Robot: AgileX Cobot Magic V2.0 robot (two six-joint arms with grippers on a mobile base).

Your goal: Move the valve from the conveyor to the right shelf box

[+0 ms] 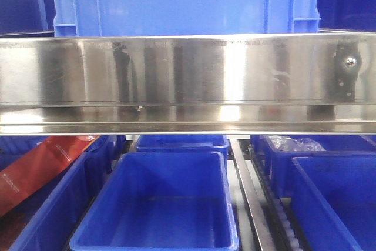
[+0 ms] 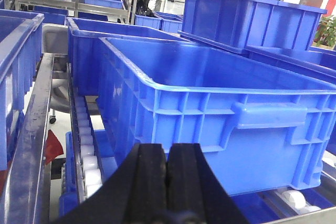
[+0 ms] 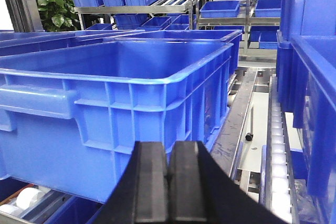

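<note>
No valve and no conveyor belt show in any view. My left gripper (image 2: 167, 153) is shut and empty, close in front of the handle side of a large blue shelf box (image 2: 210, 103). My right gripper (image 3: 169, 153) is shut and empty, close in front of a large blue box (image 3: 121, 87). In the front view neither gripper shows; a shiny steel shelf rail (image 1: 188, 80) fills the middle, with an empty blue box (image 1: 161, 204) below it and another blue box (image 1: 335, 198) at the lower right.
A big blue crate (image 1: 182, 1) sits above the rail. A red packet (image 1: 41, 166) lies in a box at lower left. White roller tracks (image 2: 86, 145) (image 3: 275, 150) and steel shelf rails (image 3: 236, 124) run between the boxes. More racks of blue bins stand behind.
</note>
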